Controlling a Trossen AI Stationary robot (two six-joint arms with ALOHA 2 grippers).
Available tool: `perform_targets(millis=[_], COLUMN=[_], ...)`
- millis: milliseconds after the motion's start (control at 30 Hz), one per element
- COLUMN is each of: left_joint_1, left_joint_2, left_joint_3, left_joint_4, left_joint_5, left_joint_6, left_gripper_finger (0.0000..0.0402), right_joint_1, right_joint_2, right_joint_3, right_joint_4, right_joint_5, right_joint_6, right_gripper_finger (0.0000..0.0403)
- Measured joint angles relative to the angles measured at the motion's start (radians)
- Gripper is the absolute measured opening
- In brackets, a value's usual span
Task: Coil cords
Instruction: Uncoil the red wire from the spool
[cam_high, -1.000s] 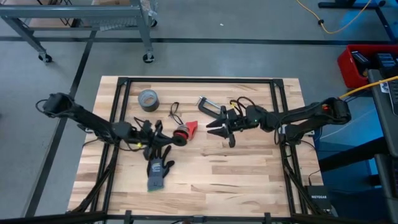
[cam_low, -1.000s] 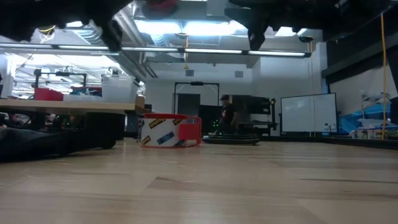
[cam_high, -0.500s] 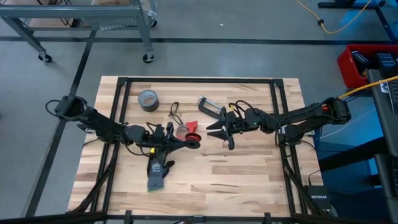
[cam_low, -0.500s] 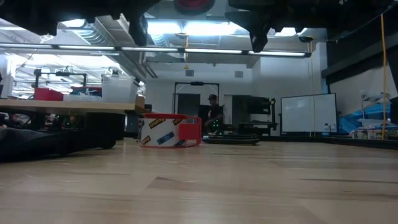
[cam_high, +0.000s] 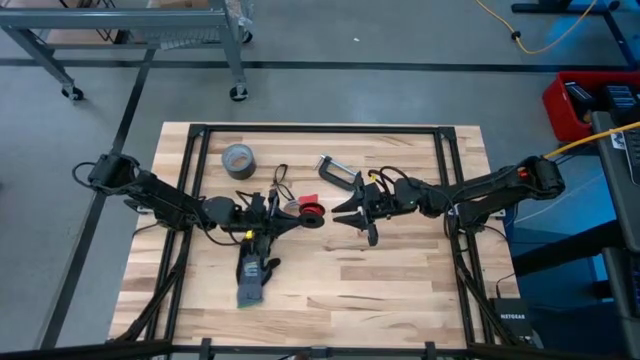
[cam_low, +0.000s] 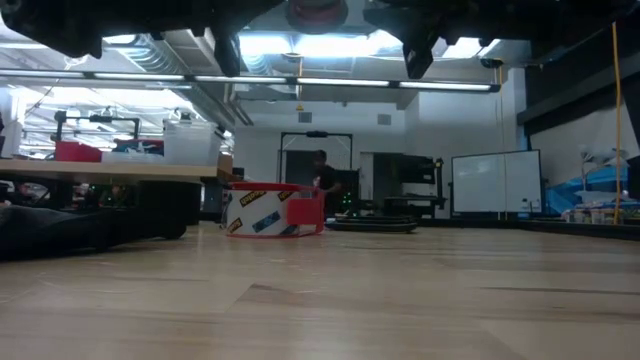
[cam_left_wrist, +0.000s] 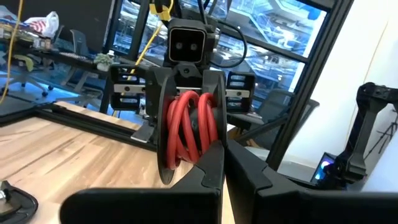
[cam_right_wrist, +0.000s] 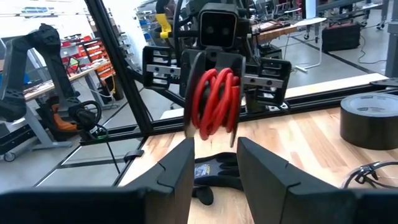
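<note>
**Red cord held coiled between the two arms**

The left gripper (cam_high: 312, 211) has its fingers (cam_right_wrist: 188, 99) closed tight on the rim of a black spool, which has the red cord (cam_high: 311, 210) wound on it in a bundle of loops (cam_left_wrist: 189, 127), lifted off the surface (cam_high: 400, 280). The right gripper (cam_high: 354, 208) faces it from just beside, its fingers (cam_right_wrist: 168, 171) parted and holding nothing, the coil in line with the gap between them. The black cord (cam_high: 279, 179) lies looped on the surface behind the left fingers, near the grey tape roll (cam_high: 238, 158). A glove (cam_high: 256, 272) lies under the left arm, and a metal clamp (cam_high: 337, 173) lies near the right fingers.
</note>
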Motion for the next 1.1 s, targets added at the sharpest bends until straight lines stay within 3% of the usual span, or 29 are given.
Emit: perform_targets(millis=[533, 1100], left_joint_1=[-0.001, 0.001], left_joint_2=[0.145, 0.146], left_joint_3=[0.129, 0.145], left_joint_4=[-0.026, -0.026], left_joint_5=[0.009, 0.008], left_joint_6=[0.005, 0.041], left_gripper_finger=[0.0000, 0.0000], right_joint_1=[0.000, 0.000], right_joint_2=[0.000, 0.000], right_joint_3=[0.000, 0.001], right_joint_4=[-0.005, -0.008], right_joint_5=[0.003, -0.005], right_joint_6=[-0.001, -0.001], right_gripper_finger=[0.0126, 0.0126])
